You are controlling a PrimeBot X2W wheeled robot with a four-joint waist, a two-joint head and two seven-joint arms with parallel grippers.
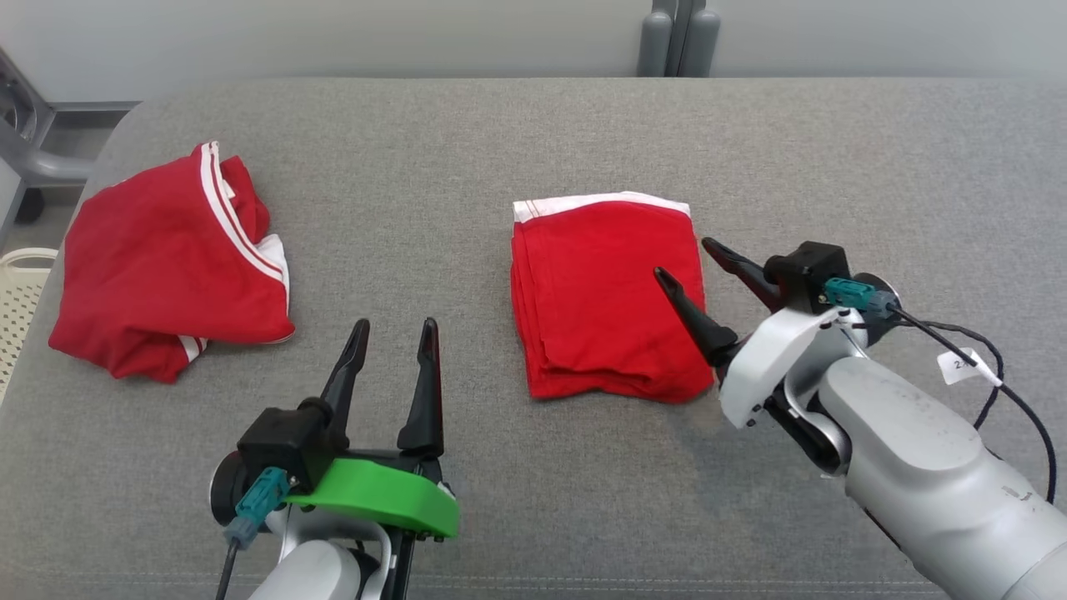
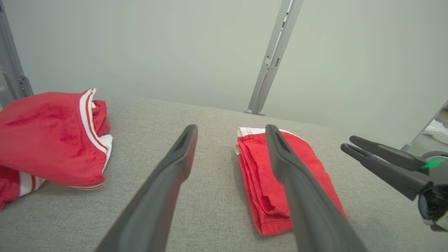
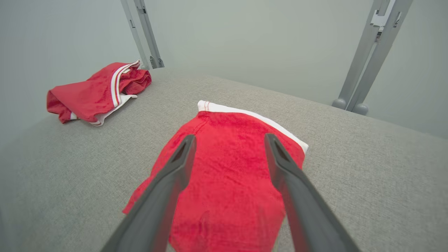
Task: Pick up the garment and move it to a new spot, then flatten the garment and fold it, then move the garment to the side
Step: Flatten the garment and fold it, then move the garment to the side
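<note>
Red folded garment (image 1: 604,300): flat rectangle with a white far edge, lying mid-bench on the grey fabric-covered bench (image 1: 467,150).
Right hand (image 1: 683,257): fingers spread, empty, over the garment's right edge.
Left hand (image 1: 397,322): fingers spread, empty.
Crumpled red white-striped garment (image 1: 167,267): bench's left end.

left gripper (image 1: 396,322): black, green mount (image 1: 375,496) | right gripper (image 1: 683,257): black, white mount (image 1: 763,358), teal plug (image 1: 850,293), black cable (image 1: 1021,408), white tag (image 1: 967,365)
</note>
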